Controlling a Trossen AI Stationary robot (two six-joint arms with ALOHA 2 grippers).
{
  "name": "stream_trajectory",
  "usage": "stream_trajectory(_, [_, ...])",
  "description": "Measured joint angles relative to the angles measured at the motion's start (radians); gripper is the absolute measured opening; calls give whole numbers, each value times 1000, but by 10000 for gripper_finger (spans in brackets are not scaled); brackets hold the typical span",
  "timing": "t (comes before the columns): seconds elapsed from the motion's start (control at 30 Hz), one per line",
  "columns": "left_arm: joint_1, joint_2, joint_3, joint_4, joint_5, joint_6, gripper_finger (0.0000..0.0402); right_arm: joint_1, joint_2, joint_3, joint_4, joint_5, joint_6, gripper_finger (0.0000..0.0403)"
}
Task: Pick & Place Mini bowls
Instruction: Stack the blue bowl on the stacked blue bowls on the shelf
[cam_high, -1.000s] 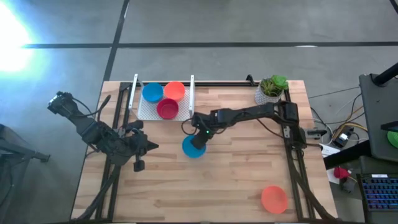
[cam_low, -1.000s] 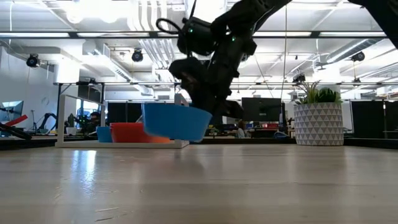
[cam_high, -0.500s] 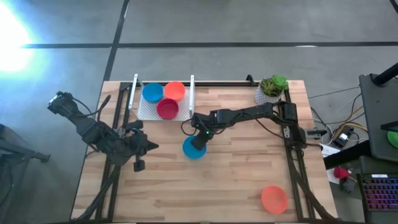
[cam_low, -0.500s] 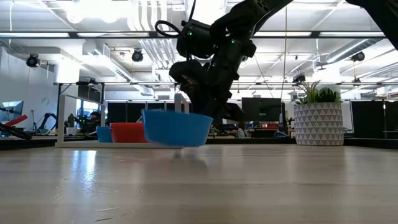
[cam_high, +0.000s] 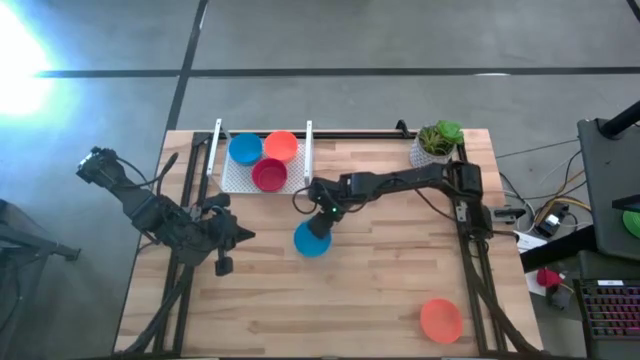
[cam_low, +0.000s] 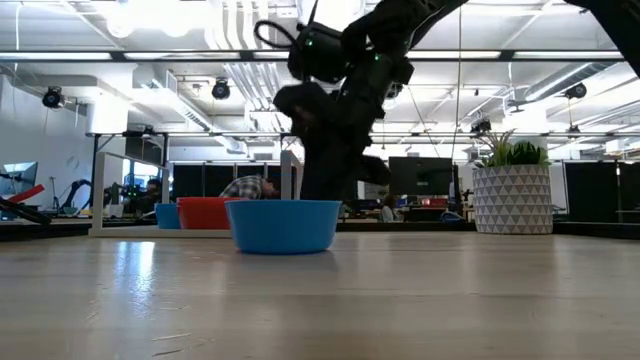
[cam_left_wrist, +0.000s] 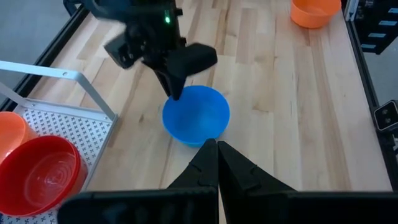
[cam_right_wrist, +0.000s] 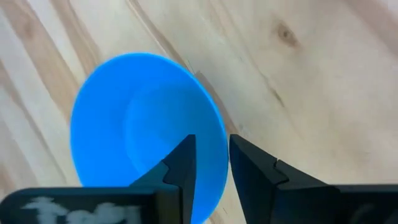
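the blue bowl (cam_low: 284, 225) sits flat on the wooden surface (cam_high: 380, 290). right gripper (cam_right_wrist: 210, 163) straddles its rim, jaws spread. left gripper (cam_left_wrist: 217, 153) waits nearby, jaws pressed together.

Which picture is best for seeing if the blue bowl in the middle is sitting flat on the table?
The low view: the blue bowl rests level on the table. The high view shows only its top, part hidden by the right gripper. The left wrist view looks down into it; the right wrist view shows its rim between open fingers.
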Motion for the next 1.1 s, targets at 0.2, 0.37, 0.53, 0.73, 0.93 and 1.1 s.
stream_trajectory(0.2, [0, 0, 0, -4, -5, -42, 0, 1, -102, 0, -34, 3, -62, 84])
stream_trajectory(0.37, [0, 1, 0, -4, -7, -100, 0, 9, -226, 0, -48, 21, -110, 73])
stream_trajectory(0.53, [2, 6, -2, -3, -24, -102, 3, 35, -360, -3, -47, 21, -173, 71])
stream_trajectory(0.73, [28, 7, -2, -2, -26, -166, 40, 86, -498, -14, -49, 22, -232, 74])
stream_trajectory(0.93, [100, 51, -2, 10, -25, -221, 90, 137, -584, -15, -54, 22, -284, 69])
stream_trajectory(1.1, [216, 138, -2, 39, 40, -230, 100, 180, -648, -15, -100, 14, -294, 69])
